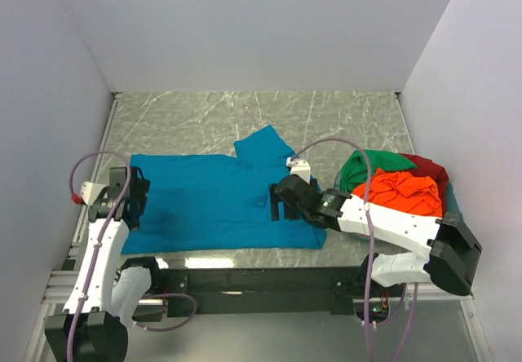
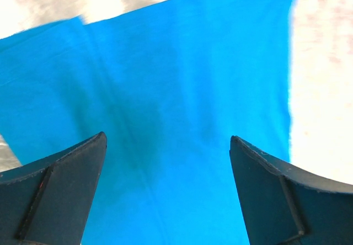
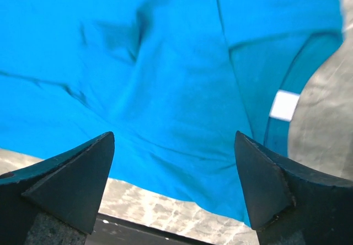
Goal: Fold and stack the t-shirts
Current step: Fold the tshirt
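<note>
A teal-blue t-shirt [image 1: 212, 195] lies spread flat on the marble table, one sleeve pointing to the back. It fills the left wrist view [image 2: 176, 90] and the right wrist view [image 3: 165, 68], where its white neck label [image 3: 285, 105] shows. My left gripper [image 1: 132, 205] is open and empty over the shirt's left edge. My right gripper [image 1: 281, 205] is open and empty over the shirt's right part, near its neck. An orange-red shirt [image 1: 400, 192], a green shirt [image 1: 371, 166] and a dark red shirt [image 1: 430, 170] lie crumpled in a pile at the right.
The pile of shirts sits in a teal-grey basket [image 1: 451, 205] against the right wall. White walls close in the table on the left, back and right. A black rail [image 1: 261, 279] runs along the table's near edge.
</note>
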Motion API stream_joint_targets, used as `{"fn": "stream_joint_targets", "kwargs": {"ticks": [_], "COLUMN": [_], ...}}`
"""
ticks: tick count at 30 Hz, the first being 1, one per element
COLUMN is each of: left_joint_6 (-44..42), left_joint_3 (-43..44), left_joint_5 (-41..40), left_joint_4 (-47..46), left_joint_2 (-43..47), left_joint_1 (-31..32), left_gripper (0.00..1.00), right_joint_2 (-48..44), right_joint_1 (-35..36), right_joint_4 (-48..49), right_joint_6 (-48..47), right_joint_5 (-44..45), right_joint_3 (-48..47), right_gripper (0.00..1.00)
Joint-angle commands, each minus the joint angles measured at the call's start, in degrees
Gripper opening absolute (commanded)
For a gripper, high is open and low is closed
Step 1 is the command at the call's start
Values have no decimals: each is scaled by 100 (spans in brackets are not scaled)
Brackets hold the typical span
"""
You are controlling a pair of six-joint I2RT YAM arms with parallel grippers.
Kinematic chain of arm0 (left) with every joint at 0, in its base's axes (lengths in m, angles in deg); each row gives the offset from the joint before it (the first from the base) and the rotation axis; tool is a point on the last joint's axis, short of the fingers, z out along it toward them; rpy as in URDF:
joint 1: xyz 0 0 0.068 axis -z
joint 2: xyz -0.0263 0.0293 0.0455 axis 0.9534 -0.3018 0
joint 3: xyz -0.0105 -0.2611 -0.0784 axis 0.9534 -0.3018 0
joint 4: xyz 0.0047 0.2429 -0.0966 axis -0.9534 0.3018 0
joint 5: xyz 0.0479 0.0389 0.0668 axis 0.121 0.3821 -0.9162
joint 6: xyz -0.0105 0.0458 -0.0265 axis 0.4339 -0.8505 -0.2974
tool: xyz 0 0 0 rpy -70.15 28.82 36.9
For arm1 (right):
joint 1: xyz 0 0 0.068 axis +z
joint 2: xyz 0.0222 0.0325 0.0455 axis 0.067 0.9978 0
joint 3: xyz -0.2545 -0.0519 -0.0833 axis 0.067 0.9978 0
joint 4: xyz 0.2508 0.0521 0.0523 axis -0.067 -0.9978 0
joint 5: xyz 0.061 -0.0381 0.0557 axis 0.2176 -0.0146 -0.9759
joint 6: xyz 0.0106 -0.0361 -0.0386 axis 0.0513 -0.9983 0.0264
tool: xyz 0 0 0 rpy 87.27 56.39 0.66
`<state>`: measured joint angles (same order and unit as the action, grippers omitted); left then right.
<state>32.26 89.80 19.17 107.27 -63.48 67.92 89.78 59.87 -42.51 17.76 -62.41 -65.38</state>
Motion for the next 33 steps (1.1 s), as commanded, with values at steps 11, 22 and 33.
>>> {"fn": "stream_joint_targets", "kwargs": {"ticks": [11, 22, 33], "left_joint_6": [-941, -1591, -2074], "left_joint_3": [1648, 2842, 4943], "left_joint_5": [-125, -179, 200], "left_joint_4": [-464, -920, -746], "left_joint_2": [-774, -2345, -5412], "left_joint_1": [-6, -128, -524], "left_gripper": [99, 100, 90], "right_joint_2": [34, 939, 1774], "right_joint_1": [-707, -1603, -2315], "right_joint_4": [-10, 184, 483], "right_joint_6": [-841, -1062, -1483], "right_joint_5": [397, -227, -675], "right_joint_3": [-1440, -2441, -3091], "right_gripper": [100, 100, 100]}}
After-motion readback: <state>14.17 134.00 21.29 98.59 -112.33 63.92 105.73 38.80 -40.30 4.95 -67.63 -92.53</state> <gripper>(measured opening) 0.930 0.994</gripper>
